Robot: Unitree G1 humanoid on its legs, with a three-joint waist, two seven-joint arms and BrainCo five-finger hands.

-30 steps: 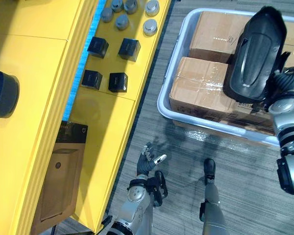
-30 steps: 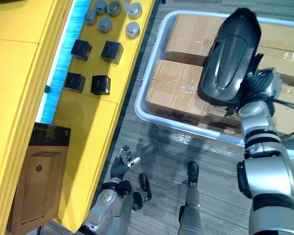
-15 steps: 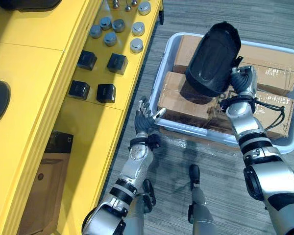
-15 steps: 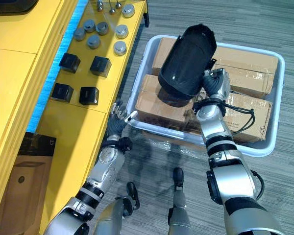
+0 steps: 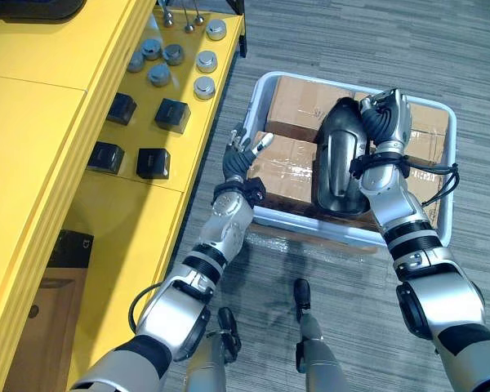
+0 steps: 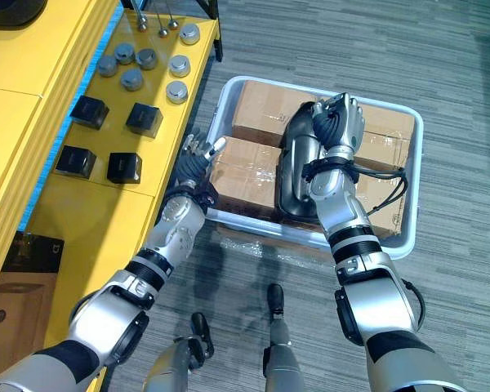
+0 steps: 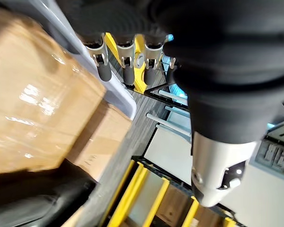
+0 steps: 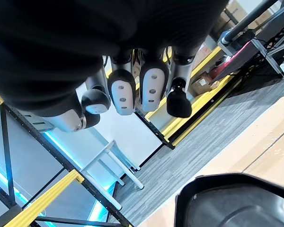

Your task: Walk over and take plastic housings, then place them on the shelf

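The black plastic housing [image 5: 336, 163] lies lengthwise on the taped cardboard boxes [image 5: 287, 162] that fill the pale plastic bin [image 5: 310, 225], a little right of the frame's centre. It is not on the shelf yet. The boxes make a flat bed for it, so it lies steady with its hollow side and raised rim turned up towards me.

My right robot hand [image 5: 384, 122] sits at the housing's upper end, against its rim, with the fingers [image 8: 149, 90] curled. In the right wrist view I see nothing caught between fingers and thumb, and the housing's rim shows apart from them, so I judge this hand clenched on nothing rather than carrying the part. That end seems the sensible place to take it, since the rim there gives the fingers an edge to hook over.

My left robot hand [image 5: 243, 155] is released, fingers straight and spread, just at the bin's left rim near the corner. I take it to be held there ready to steady the bin or support the housing's other side, as the part looks too long for one hand.

The bin stands on the grey carpeted floor [image 5: 351, 33]. The yellow shelf [image 5: 57, 106] runs down the left of the frame, near the bin, carrying black square blocks [image 5: 171, 114] and round grey caps [image 5: 178, 55].
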